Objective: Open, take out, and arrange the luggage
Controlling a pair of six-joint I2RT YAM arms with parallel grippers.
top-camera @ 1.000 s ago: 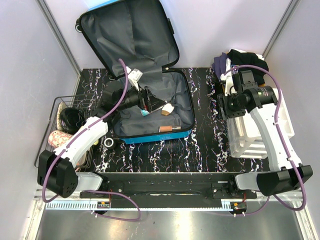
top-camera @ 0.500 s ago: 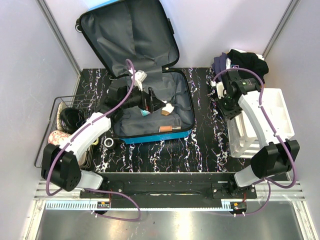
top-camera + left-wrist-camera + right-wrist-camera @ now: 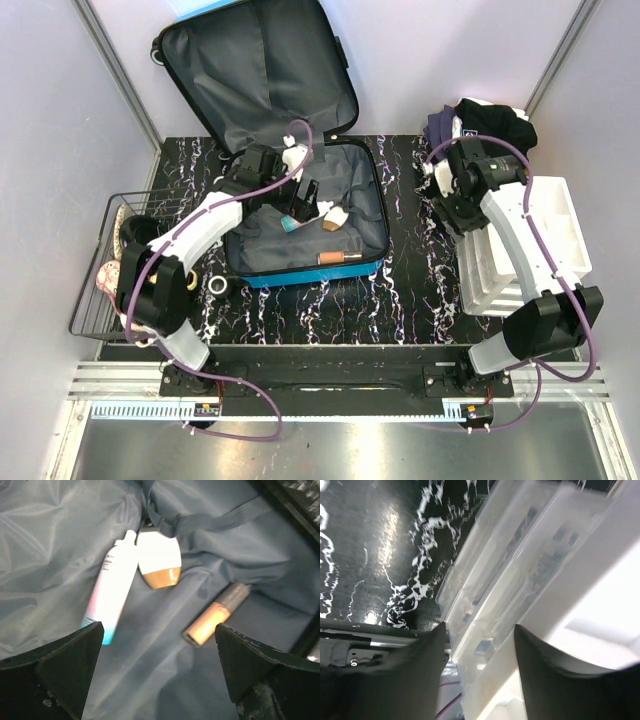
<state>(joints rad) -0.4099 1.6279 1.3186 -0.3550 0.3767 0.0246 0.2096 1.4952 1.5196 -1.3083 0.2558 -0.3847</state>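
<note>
Luggage (image 3: 262,85): open on the desk (image 3: 400,290), upper centre of the top view, lid propped upright.
Left pincer (image 3: 157,665): spread wide, empty, above the lining near a white tube (image 3: 112,592) and a peach tube (image 3: 212,615).
Right pincer (image 3: 477,650): fingers parted, empty, at the edge of the white organiser (image 3: 560,580).

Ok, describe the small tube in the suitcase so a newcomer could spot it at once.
Find the open blue suitcase on the table and look in its grey-lined lower half. Among the small items there, the tube lies nearest the front wall, apart from the others. Unlike the white bottle and the white-and-tan rounded case, it is slim, peach-orange and grey-capped.
</note>
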